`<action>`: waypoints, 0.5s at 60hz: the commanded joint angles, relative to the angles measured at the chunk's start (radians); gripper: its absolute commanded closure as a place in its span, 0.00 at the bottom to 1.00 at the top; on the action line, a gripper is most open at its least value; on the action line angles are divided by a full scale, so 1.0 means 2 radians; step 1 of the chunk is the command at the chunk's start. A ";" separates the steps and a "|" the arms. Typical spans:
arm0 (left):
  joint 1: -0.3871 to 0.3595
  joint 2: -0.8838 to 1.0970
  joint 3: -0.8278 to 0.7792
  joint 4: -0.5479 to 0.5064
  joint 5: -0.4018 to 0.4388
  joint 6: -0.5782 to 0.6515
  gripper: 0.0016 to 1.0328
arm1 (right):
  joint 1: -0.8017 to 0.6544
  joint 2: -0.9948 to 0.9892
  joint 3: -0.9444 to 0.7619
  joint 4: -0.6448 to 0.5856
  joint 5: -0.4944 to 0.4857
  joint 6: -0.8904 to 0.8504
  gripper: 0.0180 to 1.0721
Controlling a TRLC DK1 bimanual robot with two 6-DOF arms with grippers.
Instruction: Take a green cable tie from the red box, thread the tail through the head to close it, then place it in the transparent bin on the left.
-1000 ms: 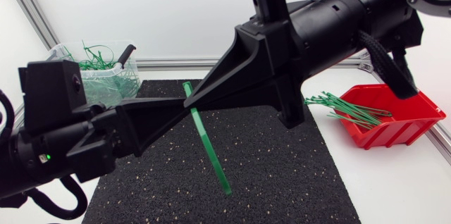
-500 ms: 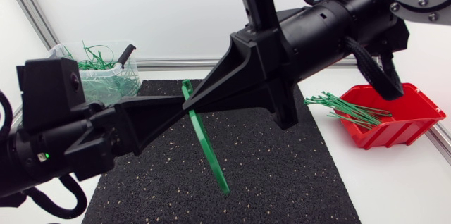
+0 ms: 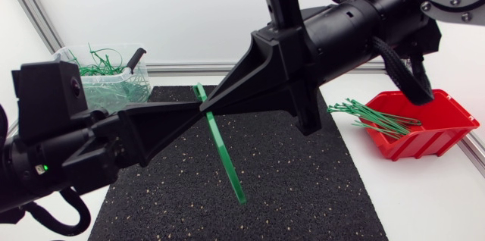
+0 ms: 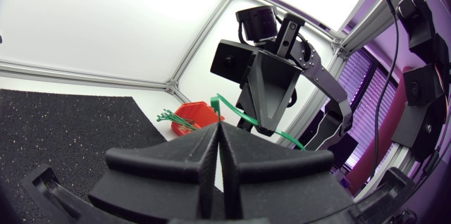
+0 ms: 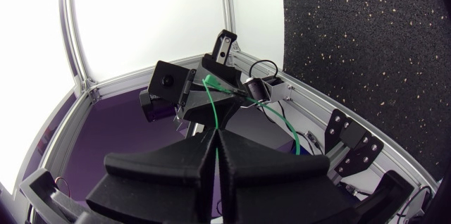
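Mat middle is blocked: left gripper (image 3: 197,110) comes in from 9 o'clock, right gripper (image 3: 207,104) from 2 o'clock, tips meeting on the green cable tie (image 3: 225,158), which hangs slanting toward 5. Black mat (image 3: 303,188) is open from 4 to 7 o'clock. Transparent bin (image 3: 72,53) sits at 10 (ties poke above its rim). Red box (image 3: 424,144) is at 3, with ties overhanging its mat-side edge.

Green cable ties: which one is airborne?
The tie hanging over the mat, pinched by left gripper and right gripper; others lie in the red box and transparent bin.
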 commanded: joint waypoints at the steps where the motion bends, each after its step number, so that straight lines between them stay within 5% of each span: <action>1: 0.001 -0.007 0.010 0.002 -0.002 0.006 0.97 | -0.002 -0.005 -0.014 0.004 -0.003 0.014 0.95; 30: 0.010 0.009 0.017 0.005 -0.002 0.010 0.97 | 0.007 -0.009 -0.019 0.005 -0.003 0.014 0.95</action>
